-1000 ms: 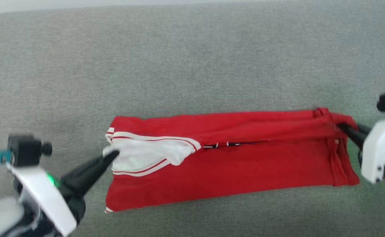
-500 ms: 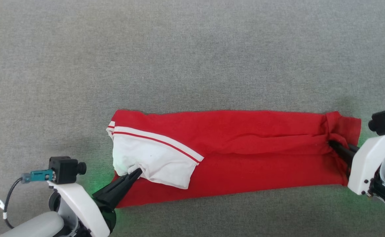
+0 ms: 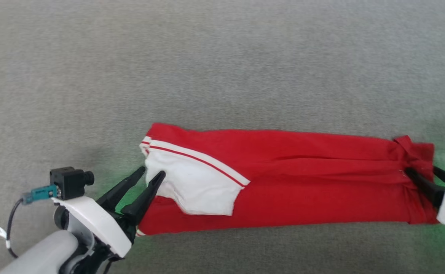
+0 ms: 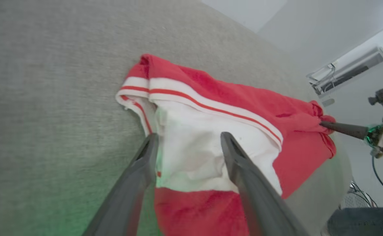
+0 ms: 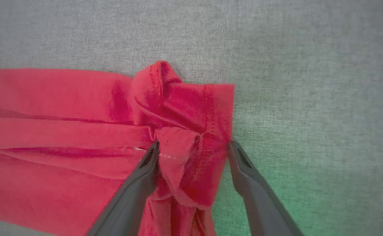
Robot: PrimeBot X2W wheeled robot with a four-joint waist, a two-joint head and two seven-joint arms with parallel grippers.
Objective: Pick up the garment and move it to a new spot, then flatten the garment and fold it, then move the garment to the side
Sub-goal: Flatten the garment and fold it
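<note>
Head view: the folded red jersey T-shirt (image 3: 302, 179) lies on the grey fabric surface (image 3: 222, 68), with the left gripper (image 3: 152, 173) at its 8 o'clock and the right gripper (image 3: 421, 171) at 3 o'clock. Left wrist view: jaws apart over the white sleeve (image 4: 191, 157). Right wrist view: jaws apart around the bunched hem (image 5: 191, 157).

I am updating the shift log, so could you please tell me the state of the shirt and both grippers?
Red jersey T-shirt: folded into a long strip, one end bunched, held by neither gripper.
Left gripper: open, tips at the white sleeve.
Right gripper: open, astride the bunched end.
</note>
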